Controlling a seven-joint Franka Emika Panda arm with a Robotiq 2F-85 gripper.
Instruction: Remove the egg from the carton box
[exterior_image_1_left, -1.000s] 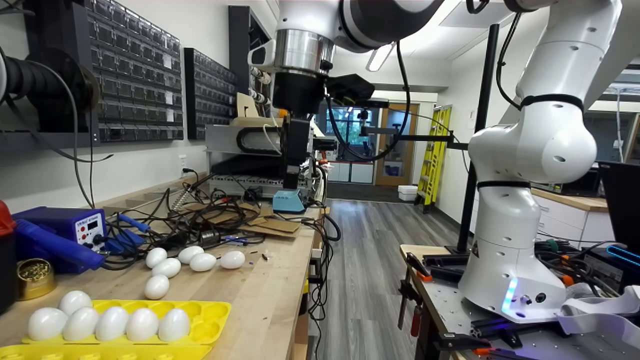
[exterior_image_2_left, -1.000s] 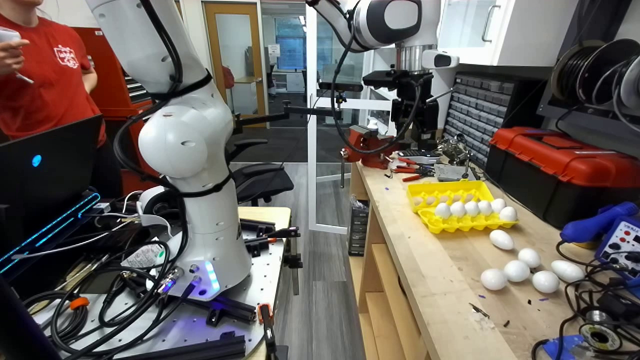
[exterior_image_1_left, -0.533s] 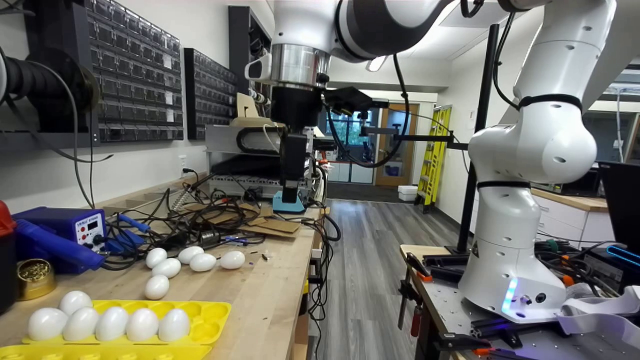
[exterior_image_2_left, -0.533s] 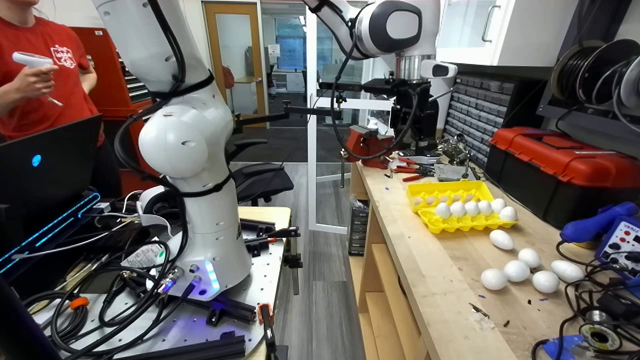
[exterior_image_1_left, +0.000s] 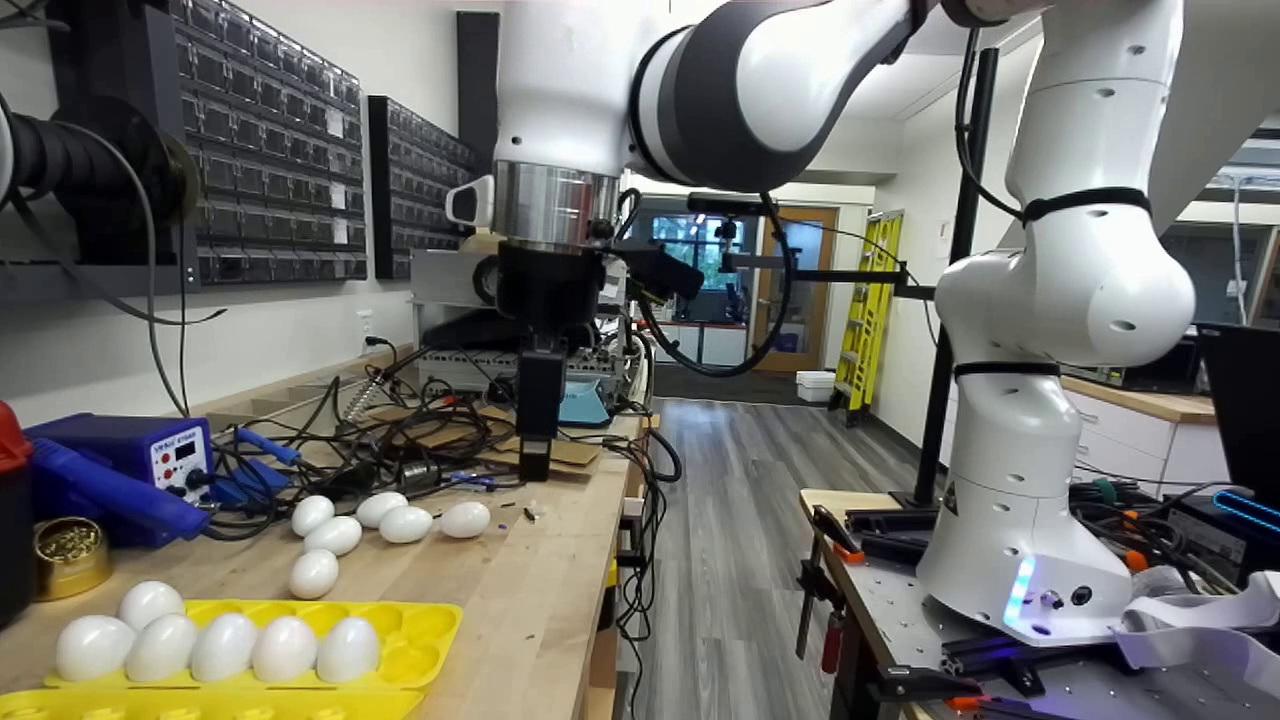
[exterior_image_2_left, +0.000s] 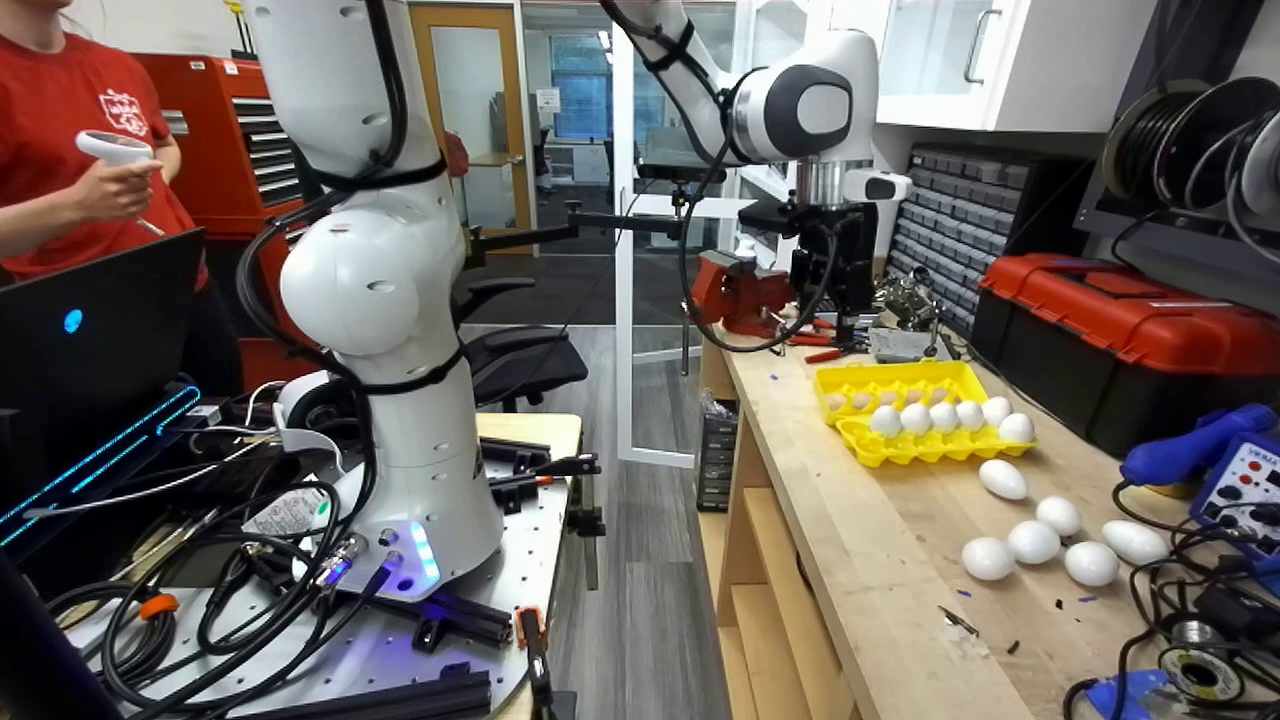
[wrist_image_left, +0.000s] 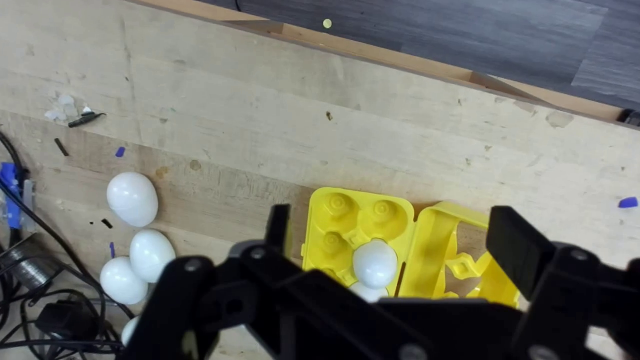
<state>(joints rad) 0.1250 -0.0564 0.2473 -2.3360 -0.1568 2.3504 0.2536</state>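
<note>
The yellow carton box (exterior_image_1_left: 415, 660) lies open on the bench, and it also shows in an exterior view (exterior_image_2_left: 905, 450) and in the wrist view (wrist_image_left: 336, 206). A row of white eggs stands upright in it. The row's end egg (wrist_image_left: 375, 263) shows in the wrist view, with another partly hidden behind the gripper body. Several cups are bare. My gripper (wrist_image_left: 395, 230) is open and empty, its fingers spread wide with the carton below between them. In both exterior views the gripper (exterior_image_1_left: 535, 460) hangs above the bench, apart from the carton; it also shows here (exterior_image_2_left: 848, 335).
Several loose eggs (exterior_image_1_left: 405, 524) lie on the bench beside the carton. A blue soldering station (exterior_image_1_left: 130, 470) and tangled cables (exterior_image_1_left: 450, 430) are near them. A red and black toolbox (exterior_image_2_left: 1130, 340), a red vise (exterior_image_2_left: 738, 295) and pliers (exterior_image_2_left: 825, 340) are beyond the carton.
My gripper has come down toward the bench and shifted left in an exterior view. The carton and the eggs have not moved. The standing person's hand has come down.
</note>
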